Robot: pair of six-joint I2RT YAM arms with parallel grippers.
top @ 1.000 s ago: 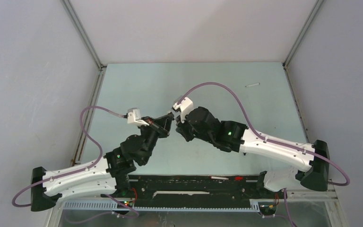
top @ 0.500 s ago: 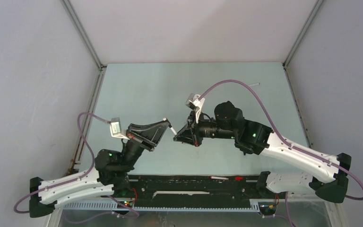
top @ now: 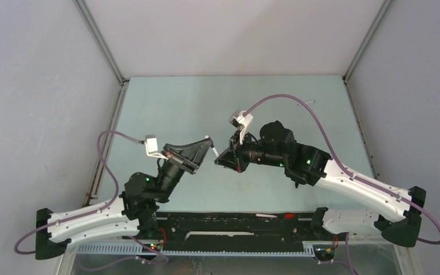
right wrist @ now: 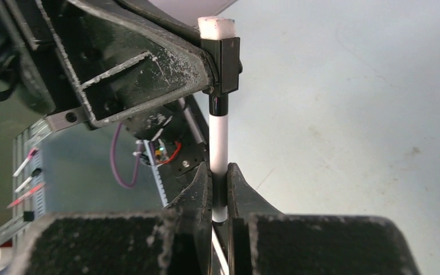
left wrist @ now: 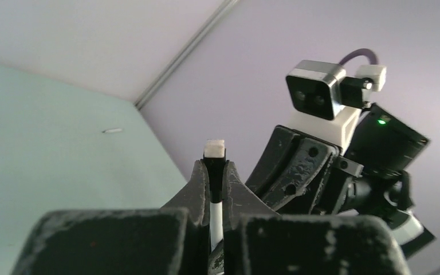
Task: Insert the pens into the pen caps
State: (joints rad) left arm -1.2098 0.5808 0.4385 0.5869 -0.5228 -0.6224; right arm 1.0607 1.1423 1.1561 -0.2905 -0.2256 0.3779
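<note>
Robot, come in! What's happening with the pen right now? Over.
Left claw and right claw both shut on one white pen, held in mid-air. Black cap by the left claw. Nothing blocking. Over.

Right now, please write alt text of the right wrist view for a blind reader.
A white pen runs up the middle, clamped low by the right pincer and near its top by the left pincer. Pale table lies behind.

Both arms bent inward, L end effector & R end effector clamped, tips close.
</note>
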